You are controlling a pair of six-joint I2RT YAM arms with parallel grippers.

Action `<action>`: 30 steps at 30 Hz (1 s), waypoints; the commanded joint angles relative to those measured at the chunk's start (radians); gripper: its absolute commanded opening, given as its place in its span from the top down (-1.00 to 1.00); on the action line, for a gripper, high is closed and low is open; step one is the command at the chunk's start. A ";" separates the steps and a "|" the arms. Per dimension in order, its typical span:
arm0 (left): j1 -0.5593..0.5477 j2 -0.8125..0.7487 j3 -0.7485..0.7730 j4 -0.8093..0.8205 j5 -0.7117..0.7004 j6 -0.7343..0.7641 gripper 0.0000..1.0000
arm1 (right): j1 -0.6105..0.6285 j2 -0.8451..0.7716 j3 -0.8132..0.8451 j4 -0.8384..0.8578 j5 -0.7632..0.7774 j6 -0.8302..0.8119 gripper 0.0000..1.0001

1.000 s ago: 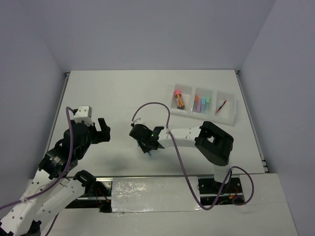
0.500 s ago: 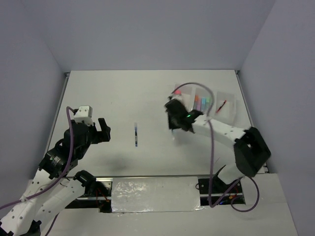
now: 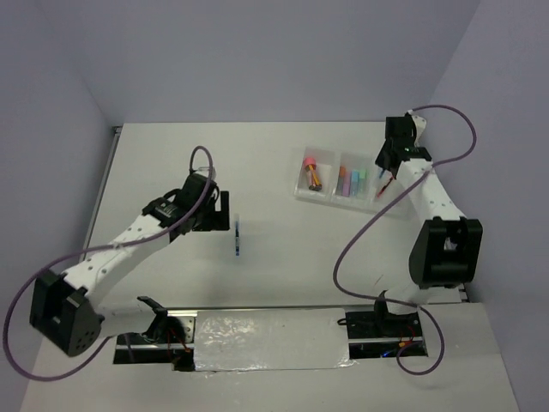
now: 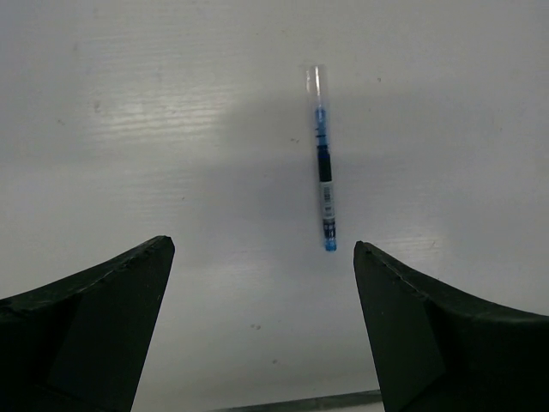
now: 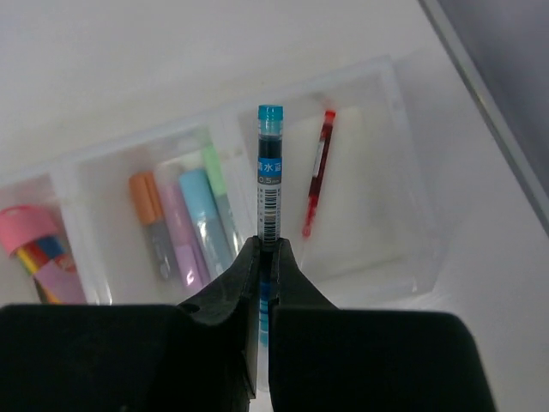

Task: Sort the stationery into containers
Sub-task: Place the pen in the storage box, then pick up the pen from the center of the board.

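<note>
My right gripper (image 5: 266, 245) is shut on a thin blue pen (image 5: 269, 167), which sticks out forward over the clear three-compartment tray (image 5: 410, 184). In the top view this gripper (image 3: 383, 172) hangs over the tray's (image 3: 405, 209) right end. A red pen (image 5: 316, 172) lies in the right compartment. Orange (image 5: 147, 206), purple (image 5: 178, 236), blue (image 5: 202, 215) and green (image 5: 216, 176) highlighters fill the middle one. The left one holds a pink-capped cylinder (image 5: 27, 230). A second blue pen (image 4: 322, 172) (image 3: 238, 238) lies on the table just ahead of my open left gripper (image 4: 263, 247) (image 3: 224, 212).
The white table (image 3: 189, 163) ends at walls behind and on both sides. The right arm's purple cable (image 3: 360, 236) loops over the table in front of the tray. The left arm's cable (image 3: 202, 154) arcs above its wrist.
The right gripper shut on a blue pen at the table's middle and carried it over the tray's right end. The left arm swung in from the left towards the other blue pen.
</note>
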 commanded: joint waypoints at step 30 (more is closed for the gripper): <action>-0.040 0.652 0.171 0.224 0.030 -0.121 -0.51 | 0.263 -0.225 0.027 -0.055 -0.096 -0.095 -0.34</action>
